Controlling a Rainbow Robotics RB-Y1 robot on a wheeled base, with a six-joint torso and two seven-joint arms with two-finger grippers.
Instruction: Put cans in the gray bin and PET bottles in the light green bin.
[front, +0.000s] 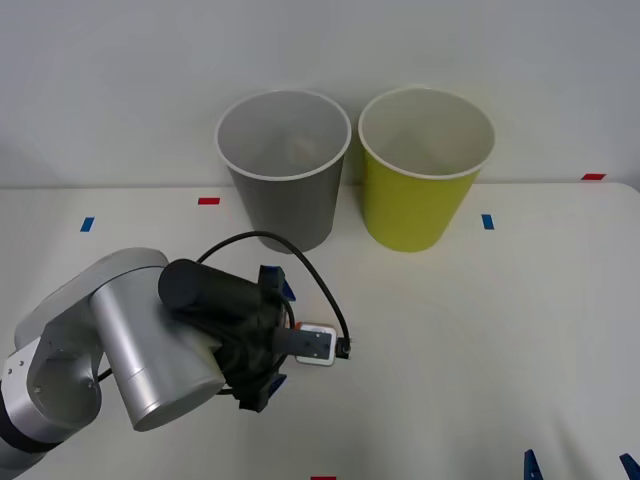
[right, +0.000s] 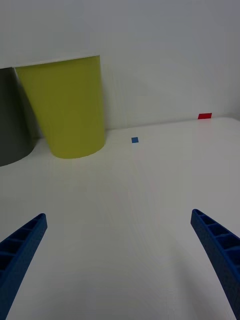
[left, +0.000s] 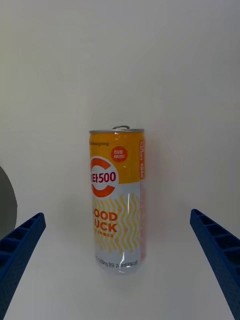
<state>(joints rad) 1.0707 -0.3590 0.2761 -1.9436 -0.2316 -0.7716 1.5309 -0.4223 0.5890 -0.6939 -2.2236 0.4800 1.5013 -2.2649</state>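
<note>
Slim drink can (left: 117, 200) lay on its side on the white table (front: 480, 340), centred between the spread blue fingers (left: 20, 245) of the left tool (front: 272, 340) but touched by neither. That tool hovered low over the table in front of the gray bin (front: 285, 165), with the light green bin (front: 425, 165) just beside the gray one. The right tool (right: 120, 265), likewise open and empty, rested near the table's near edge. Probable hazards: the narrow can would roll if one finger met it first during the advance; a grip too high might let it swing; and release over the neighbouring green bin would missort it.
</note>
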